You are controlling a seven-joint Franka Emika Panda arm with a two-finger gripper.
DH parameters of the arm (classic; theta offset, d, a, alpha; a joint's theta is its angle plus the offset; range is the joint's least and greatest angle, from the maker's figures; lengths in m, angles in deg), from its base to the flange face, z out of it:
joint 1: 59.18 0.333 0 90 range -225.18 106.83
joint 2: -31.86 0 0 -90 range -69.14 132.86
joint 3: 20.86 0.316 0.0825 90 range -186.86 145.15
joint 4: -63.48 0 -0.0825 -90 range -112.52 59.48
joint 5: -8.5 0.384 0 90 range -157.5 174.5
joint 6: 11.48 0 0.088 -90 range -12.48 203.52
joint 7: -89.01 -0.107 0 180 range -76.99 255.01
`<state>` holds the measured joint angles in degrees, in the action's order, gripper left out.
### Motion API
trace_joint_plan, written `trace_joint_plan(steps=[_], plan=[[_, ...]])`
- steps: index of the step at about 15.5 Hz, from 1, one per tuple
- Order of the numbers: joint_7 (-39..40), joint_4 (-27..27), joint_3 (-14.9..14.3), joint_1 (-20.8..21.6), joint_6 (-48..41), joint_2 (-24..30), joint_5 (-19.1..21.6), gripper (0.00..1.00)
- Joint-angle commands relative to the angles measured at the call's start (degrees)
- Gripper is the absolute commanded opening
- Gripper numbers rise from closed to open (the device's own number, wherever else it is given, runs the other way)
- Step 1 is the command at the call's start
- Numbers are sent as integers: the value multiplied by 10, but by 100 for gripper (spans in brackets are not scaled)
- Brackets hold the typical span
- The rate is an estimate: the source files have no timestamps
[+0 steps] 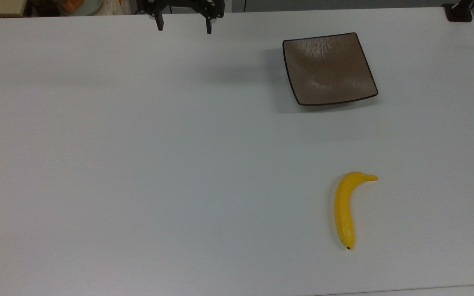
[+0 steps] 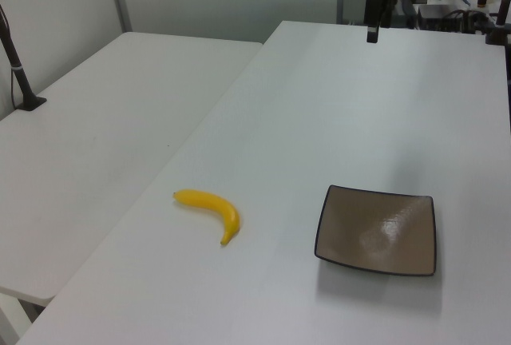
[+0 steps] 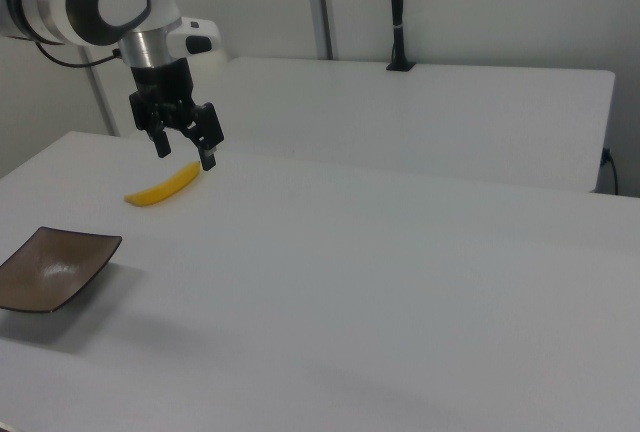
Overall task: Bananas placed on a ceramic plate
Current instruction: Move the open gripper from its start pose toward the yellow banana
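Note:
A yellow banana [image 1: 344, 208] lies flat on the white table at the top view's lower right; it also shows in the left view as the banana [image 2: 211, 208] and in the right view as the banana [image 3: 164, 186]. The square brown ceramic plate [image 1: 328, 68] sits bare at the top view's upper right, also seen as the plate [image 2: 378, 229] and the plate [image 3: 50, 268]. My gripper [image 1: 184, 28] hangs open and bare above the table's far edge, well away from both; it appears again as the gripper [image 3: 184, 151] and the gripper [image 2: 372, 33].
The white table [image 1: 138, 164] spreads wide between gripper, plate and banana. A second white table [image 2: 96, 145] adjoins it at the left view's left. A black post base [image 1: 459, 12] stands at the top view's upper right corner. Clutter [image 2: 447, 1] sits behind the arm.

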<state>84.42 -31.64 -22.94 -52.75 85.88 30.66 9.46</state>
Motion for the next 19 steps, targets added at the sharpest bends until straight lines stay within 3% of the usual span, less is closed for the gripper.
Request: trace_joint_plan(steps=[1, 4, 11, 15, 19], plan=[[4, -17, 7, -4, 1, 14, -3, 100], [-9, -15, 9, 2, 9, 5, 4, 100], [-124, -13, 57, 3, 106, -43, 3, 100], [-221, -9, 68, 45, 221, -105, -11, 100], [-264, 12, 68, 75, 320, -159, -20, 100]])
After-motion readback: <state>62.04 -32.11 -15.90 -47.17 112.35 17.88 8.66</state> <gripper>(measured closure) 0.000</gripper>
